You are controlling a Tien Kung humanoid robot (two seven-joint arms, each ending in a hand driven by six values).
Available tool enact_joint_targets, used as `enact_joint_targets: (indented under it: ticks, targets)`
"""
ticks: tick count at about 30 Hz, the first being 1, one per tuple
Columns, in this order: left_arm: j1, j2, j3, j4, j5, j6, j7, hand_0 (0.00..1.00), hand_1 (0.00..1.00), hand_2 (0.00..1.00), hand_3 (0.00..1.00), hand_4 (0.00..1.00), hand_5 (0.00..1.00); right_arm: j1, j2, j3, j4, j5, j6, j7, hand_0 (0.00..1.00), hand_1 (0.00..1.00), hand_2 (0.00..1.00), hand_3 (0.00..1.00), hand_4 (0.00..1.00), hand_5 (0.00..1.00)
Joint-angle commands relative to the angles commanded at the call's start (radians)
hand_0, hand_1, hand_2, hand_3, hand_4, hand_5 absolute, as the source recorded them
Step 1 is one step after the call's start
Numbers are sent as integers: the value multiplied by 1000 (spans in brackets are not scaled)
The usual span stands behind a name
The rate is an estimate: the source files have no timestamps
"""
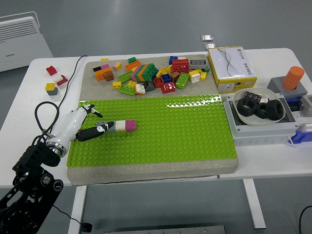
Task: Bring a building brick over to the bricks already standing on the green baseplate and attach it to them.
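A short row of joined bricks, grey, white and magenta [118, 126], stands on the left part of the green baseplate [180, 131]. My left hand [87, 123] is just left of the row, its fingers relaxed and holding nothing; a dark fingertip [101, 129] lies at the grey brick's end. A pile of loose coloured bricks [151, 74] lies on the grey mat behind the baseplate. My right hand is out of view.
Three loose bricks [53, 78] lie on the table at the far left. A yellow-edged box [230, 68], a bowl of black rings [259, 107] on a grey case and an orange cylinder [293, 78] stand at the right. A black cable [46, 112] loops by my left arm.
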Motion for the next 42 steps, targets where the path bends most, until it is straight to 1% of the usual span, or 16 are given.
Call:
enact_joint_targets:
  ticks: [1, 2, 6, 7, 11, 12, 13, 15, 18, 19, 24, 30, 31, 42]
  targets:
    - [5, 2, 1, -5, -13, 17, -10, 931, 880, 862, 673, 820, 611, 0, 2, -2, 0, 0, 0, 0, 673, 683, 767, 819, 889, 998]
    - [13, 4, 4, -16, -34, 43, -31, 931, 880, 862, 673, 820, 611, 0, 5, -11, 0, 8, -1, 0, 673, 683, 767, 819, 889, 998]
    - [31, 13, 10, -40, -80, 108, -91, 931, 880, 862, 673, 820, 611, -2, 16, -39, 0, 29, -5, 1, 673, 683, 767, 819, 889, 998]
    - [34, 14, 11, -44, -91, 123, -109, 834, 770, 764, 697, 784, 510, -3, 18, -44, 0, 32, -6, 1, 676, 681, 766, 816, 889, 998]
    - [42, 15, 12, -50, -149, 178, -179, 834, 770, 764, 697, 784, 510, -3, 29, -40, 0, 27, -7, 1, 676, 681, 766, 816, 889, 998]
    - [43, 15, 12, -50, -159, 186, -191, 834, 770, 764, 697, 784, 510, -4, 30, -38, 0, 26, -7, 1, 676, 681, 766, 816, 889, 998]
    - [46, 14, 13, -49, -174, 198, -208, 730, 678, 700, 690, 763, 456, -4, 32, -35, 0, 26, -8, 1, 677, 681, 764, 816, 886, 998]
    - [51, 13, 17, -48, -195, 213, -232, 730, 678, 700, 690, 763, 456, -5, 33, -30, 0, 25, -8, 0, 677, 681, 764, 816, 886, 998]
    - [55, 10, 26, -42, -209, 223, -245, 730, 678, 700, 690, 763, 456, -4, 33, -16, 0, 15, -7, 0, 677, 681, 764, 816, 886, 998]
    - [55, 9, 29, -39, -211, 224, -246, 704, 641, 675, 681, 750, 428, -3, 32, -9, 0, 10, -6, -1, 677, 680, 765, 816, 886, 998]
    - [59, 1, 41, -29, -215, 223, -247, 704, 641, 675, 681, 750, 428, -1, 26, 20, 0, -12, -6, -3, 677, 680, 765, 816, 886, 998]
    - [62, -11, 36, -19, -212, 223, -244, 702, 635, 670, 678, 743, 420, 1, 17, 42, 0, -27, -7, -5, 676, 683, 764, 816, 883, 998]
    - [61, -13, 34, -17, -212, 222, -243, 727, 662, 720, 687, 740, 409, 2, 16, 46, 0, -30, -7, -5, 675, 682, 764, 814, 876, 998]
    - [51, -17, 32, -13, -206, 212, -238, 730, 667, 725, 691, 739, 411, 7, 16, 44, 0, -17, -9, -6, 674, 683, 762, 812, 874, 998]
